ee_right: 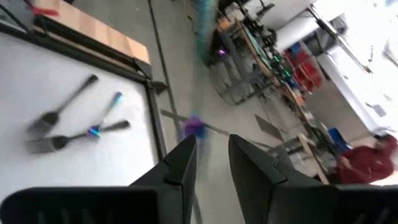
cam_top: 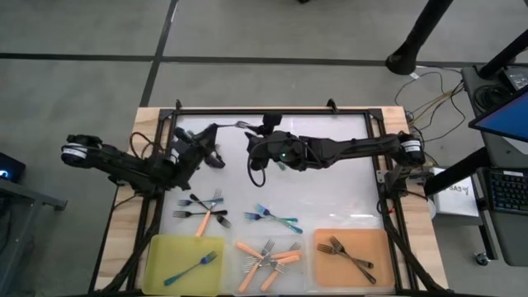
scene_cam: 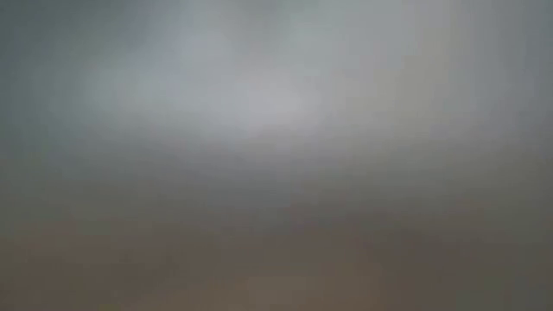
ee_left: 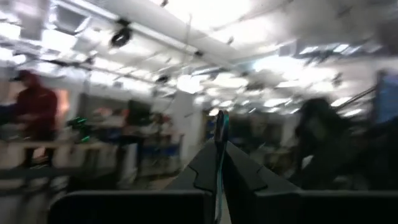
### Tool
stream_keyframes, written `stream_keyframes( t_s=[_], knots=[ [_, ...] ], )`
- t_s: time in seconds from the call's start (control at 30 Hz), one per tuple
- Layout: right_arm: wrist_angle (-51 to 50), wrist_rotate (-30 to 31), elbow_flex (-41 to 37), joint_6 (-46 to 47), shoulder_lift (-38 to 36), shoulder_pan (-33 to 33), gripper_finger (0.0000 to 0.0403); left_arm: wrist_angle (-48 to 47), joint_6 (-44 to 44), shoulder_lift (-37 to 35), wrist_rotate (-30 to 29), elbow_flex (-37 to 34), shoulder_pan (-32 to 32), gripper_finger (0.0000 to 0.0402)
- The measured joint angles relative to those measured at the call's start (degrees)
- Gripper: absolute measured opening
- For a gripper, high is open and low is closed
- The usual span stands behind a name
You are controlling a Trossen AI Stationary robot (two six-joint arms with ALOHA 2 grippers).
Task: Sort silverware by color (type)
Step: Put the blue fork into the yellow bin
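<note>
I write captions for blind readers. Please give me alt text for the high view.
Two dark arms meet over the white mat's far part, the left tool shut on a blue-teal fork. Loose forks lie nearer; the yellow tray, clear tray and orange tray each hold forks.

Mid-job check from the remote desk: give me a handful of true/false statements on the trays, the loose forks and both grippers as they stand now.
1. The yellow tray holds one blue-teal fork. True.
2. The orange tray holds orange-handled forks. False: it holds dark forks.
3. The left gripper is shut on a thin fork. True.
4. The right gripper is clamped shut. False: its fingers stand apart.
5. No forks remain on the white mat. False: loose forks still lie above the trays.
</note>
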Motion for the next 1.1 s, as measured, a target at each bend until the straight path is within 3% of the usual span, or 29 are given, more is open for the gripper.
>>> stream_keyframes(
  t_s=[0.07,0.13,0.3,0.43,0.53,0.67,0.83,0.97,1.1],
  knots=[
    [-2.0,3.1,0.0,-0.1,-0.8,0.0,0.0087,-5.3,-0.8,-1.2,-3.6,0.0,-1.3,0.0000],
    [-4.1,7.5,0.0,0.5,-1.7,0.0,0.0086,-12.7,-6.5,-2.5,-3.6,0.0,-3.4,0.0000],
    [-12.6,13.5,0.0,5.7,-3.5,-0.3,0.0080,-28.9,-26.1,-4.4,7.8,0.7,-9.9,0.0000],
    [-19.6,13.4,0.0,12.1,-4.2,-0.9,0.0082,-33.6,-33.1,-4.5,18.3,3.4,-16.1,0.0000],
    [-24.5,13.5,0.0,16.9,-4.3,-1.1,0.0084,-42.9,-38.5,-4.2,21.4,7.5,-21.2,0.0000],
    [-31.6,13.4,0.0,22.8,-4.3,-1.2,0.0081,-68.3,-50.4,-3.3,20.8,16.9,-27.3,0.0000],
    [-38.7,13.4,0.0,29.6,-4.3,-1.2,0.0075,-113.6,-73.1,1.6,19.3,36.8,-32.5,0.0000],
    [-41.6,13.0,0.0,33.3,-4.3,-1.2,0.0077,-145.6,-91.8,9.6,25.4,53.2,-35.3,0.0000],
    [-42.2,9.2,0.0,38.7,-4.3,-1.2,0.0082,-165.6,-100.9,17.8,33.9,64.3,-36.7,0.0000]
  ],
)
